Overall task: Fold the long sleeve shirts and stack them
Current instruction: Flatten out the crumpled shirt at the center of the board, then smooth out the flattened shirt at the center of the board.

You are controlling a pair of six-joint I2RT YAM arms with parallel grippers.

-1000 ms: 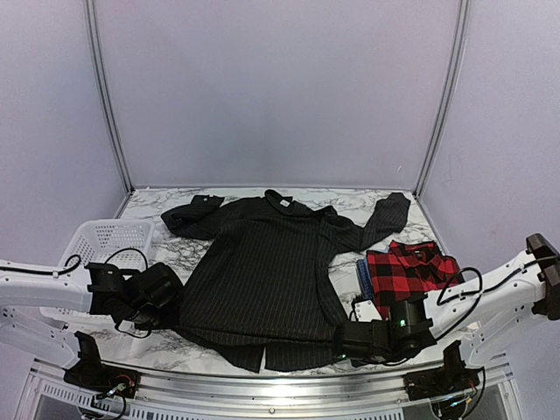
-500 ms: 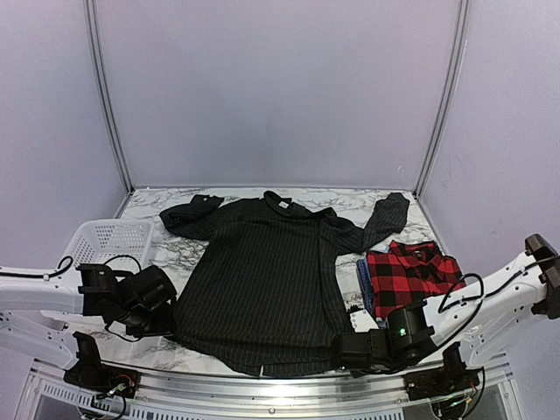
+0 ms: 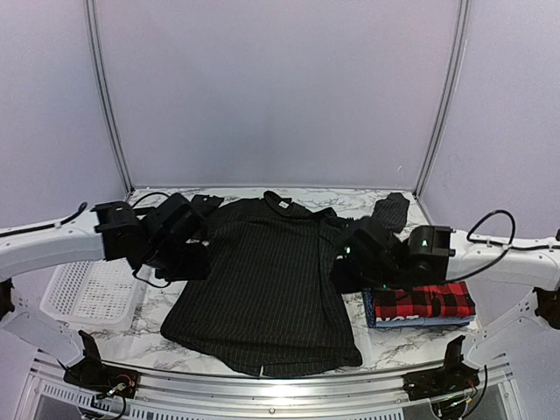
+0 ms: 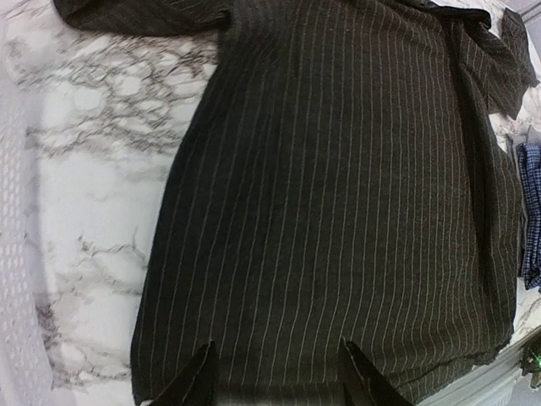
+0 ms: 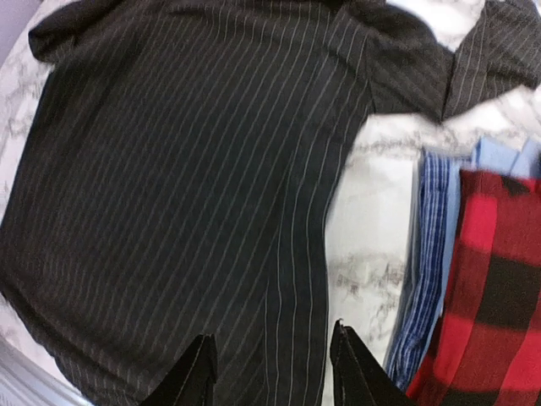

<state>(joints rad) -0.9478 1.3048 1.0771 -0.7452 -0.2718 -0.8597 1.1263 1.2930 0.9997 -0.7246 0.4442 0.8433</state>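
looking at the black pinstripe shirt (image 3: 262, 280) lying spread flat on the table (image 3: 394, 346), collar far, sleeves (image 5: 499, 42) flung outward. hovering left gripper (image 4: 275, 347) and right gripper (image 5: 272, 334) over its sides, jaws apart, holding nothing. probably best pinching each sleeve near the cuff, folding inward, not dragging cloth toward the plaid shirt (image 3: 429, 300) stacked on the blue shirt (image 5: 435, 254).
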